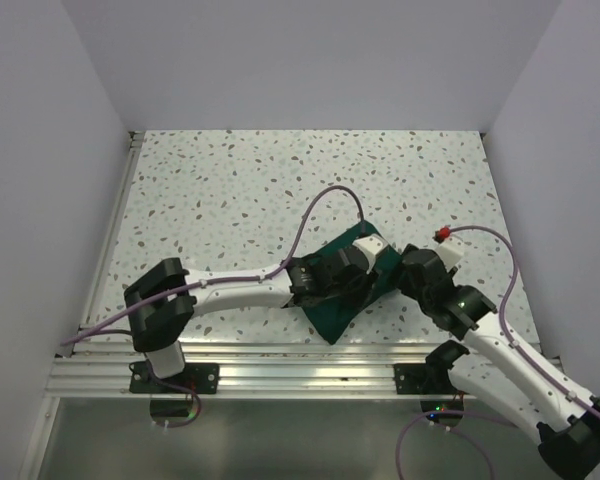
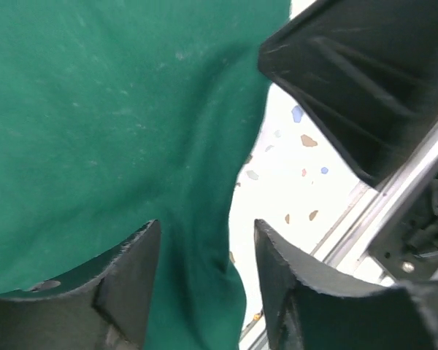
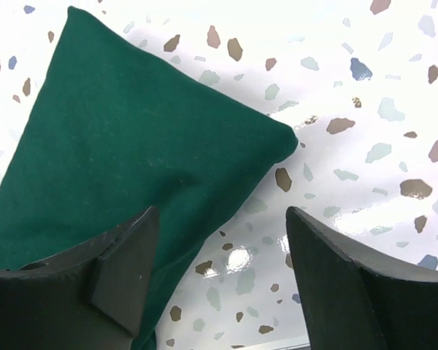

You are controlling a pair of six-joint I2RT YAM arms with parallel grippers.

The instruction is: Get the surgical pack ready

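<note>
Dark green matte fabric forms the surgical pack (image 1: 331, 314), which is laid as a flat folded cloth on the speckled table (image 1: 280, 180), near its front edge and just beyond the aluminium rail (image 1: 280, 352). The pack is set at an angle, one corner turned toward the rail. Both arms are brought together over it. The left gripper (image 2: 204, 232) is positioned low over the pack with its jaws spread; a fold at the fabric's edge is seen between the two fingers (image 2: 128, 288), but it is not pinched. The right gripper (image 3: 223, 215) is likewise held with its jaws wide apart at a rounded corner of the pack, one finger (image 3: 120, 273) over the fabric and the other over bare table. Nothing is gripped by either claw.
</note>
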